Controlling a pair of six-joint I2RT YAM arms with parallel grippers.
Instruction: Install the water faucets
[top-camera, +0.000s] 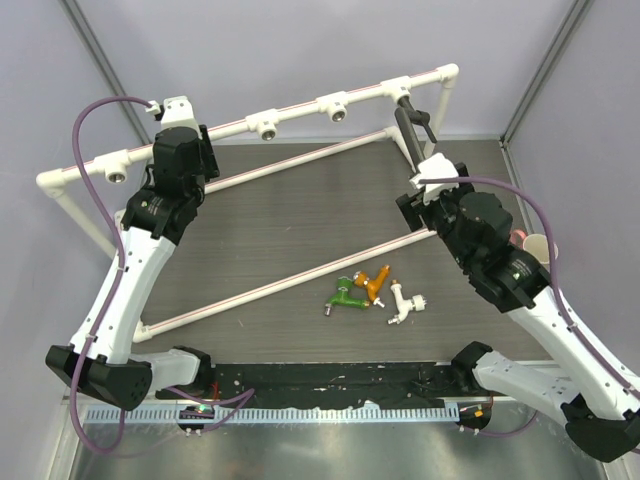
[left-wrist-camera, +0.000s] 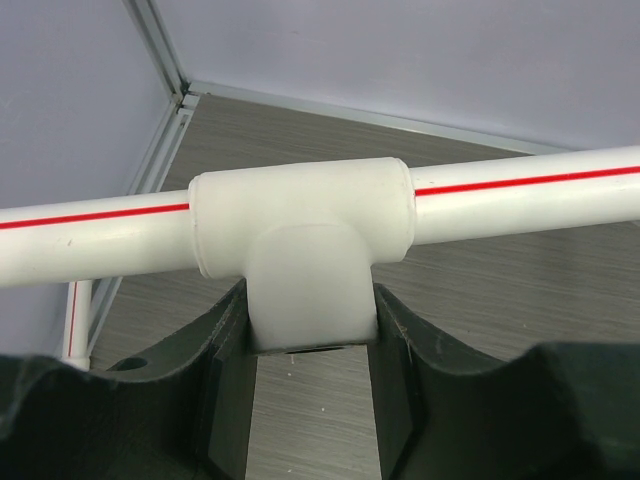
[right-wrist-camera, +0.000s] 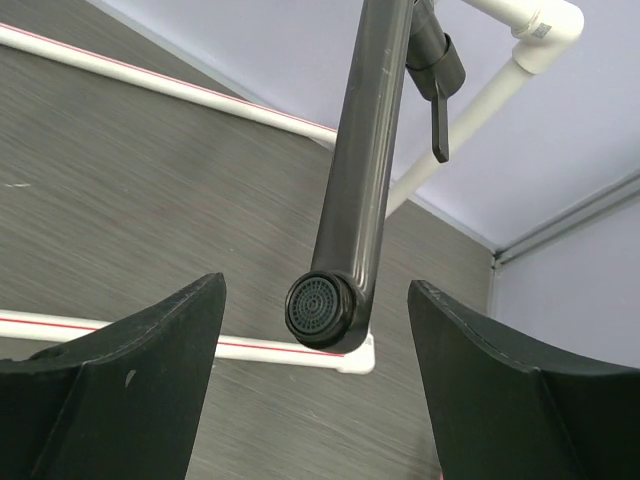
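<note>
Faucets, three stubby ones, lie on the table (top-camera: 280, 215) on the near side of the pipe frame's (top-camera: 300, 105) low diagonal rail, just beside it. The green faucet (top-camera: 345, 295) lies on a slant, near-left to far-right, touching the orange faucet (top-camera: 377, 283), which runs roughly near to far. The white faucet (top-camera: 405, 303) is a little apart, toward the frame's right end. Only the top view shows these three.

Farther in, toward the frame's right corner post: right gripper (top-camera: 437, 172) sits at the black faucet's outlet end. The faucet's far end meets the frame's top rail, and the long tube slopes from there toward the gripper. The right wrist view adds what the top view hides: right gripper (right-wrist-camera: 317, 295) jaws spread wide, one each side of the tube's round outlet end (right-wrist-camera: 318, 308), neither touching. The outlet faces the camera. A short handle (right-wrist-camera: 437, 90) sticks off crosswise near the rail end.

Farthest, at the frame's left stretch of top rail: left gripper (top-camera: 170, 112). The top view hides its jaws. The left wrist view shows left gripper (left-wrist-camera: 312, 335) fingers (left-wrist-camera: 225, 340) pressed against both sides of a tee socket's (left-wrist-camera: 300, 230) branch, pinching it; the rail runs crosswise.
</note>
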